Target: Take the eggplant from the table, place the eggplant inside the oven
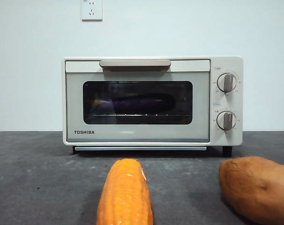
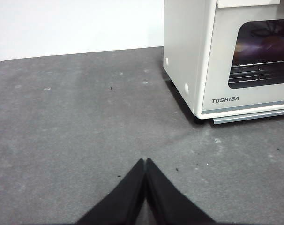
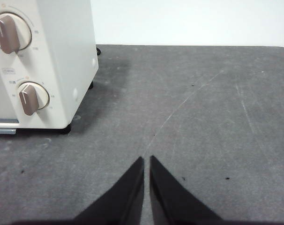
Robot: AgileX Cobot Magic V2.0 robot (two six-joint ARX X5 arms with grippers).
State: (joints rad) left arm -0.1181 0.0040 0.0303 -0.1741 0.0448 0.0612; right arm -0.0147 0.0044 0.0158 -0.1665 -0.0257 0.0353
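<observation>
Inside, eggplant (image 1: 137, 103) behind closed oven (image 1: 151, 101) door — front view only, both claws — left (image 2: 145, 161), right (image 3: 146, 159) — shut, empty.

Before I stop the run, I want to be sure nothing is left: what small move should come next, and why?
Probably none beyond keeping both arms parked. The eggplant already lies on the rack inside the oven, behind its closed glass door. The left gripper and right gripper are shut, empty, over bare table beside the oven. Corn cob and sweet potato need no handling.

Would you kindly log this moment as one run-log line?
eggplant: inside oven, door closed | left hand: shut, empty | right hand: shut, empty | corn, sweet potato: on table
</observation>
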